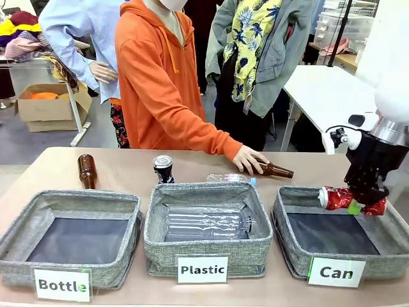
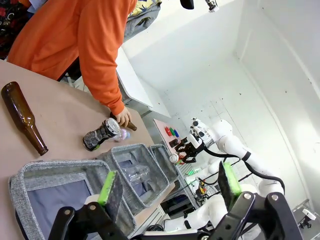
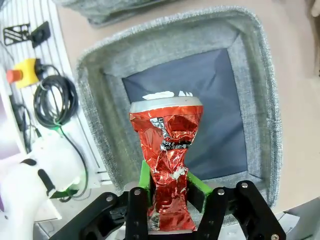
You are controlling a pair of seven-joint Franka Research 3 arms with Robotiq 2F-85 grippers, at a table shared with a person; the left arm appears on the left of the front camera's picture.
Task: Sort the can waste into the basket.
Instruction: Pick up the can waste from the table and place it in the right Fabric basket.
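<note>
Your right jaws: clamped on crushed red can (image 1: 337, 197) over Can basket (image 1: 383, 265), tabletop's (image 1: 128, 169) near right corner. Left jaws: apart.

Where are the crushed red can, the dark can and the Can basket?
Crushed shiny red can (image 3: 170, 145): right wrist view, creased middle.
Dark silver-topped can (image 1: 163, 173): front view, side.
Grey fabric Can basket (image 1: 386, 265): front view, near wall.

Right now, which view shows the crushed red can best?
Right wrist view: the crushed red can is large, central, in the right gripper over the Can basket. Front view shows it small, sideways. Left wrist view, tiny and distant.
</note>
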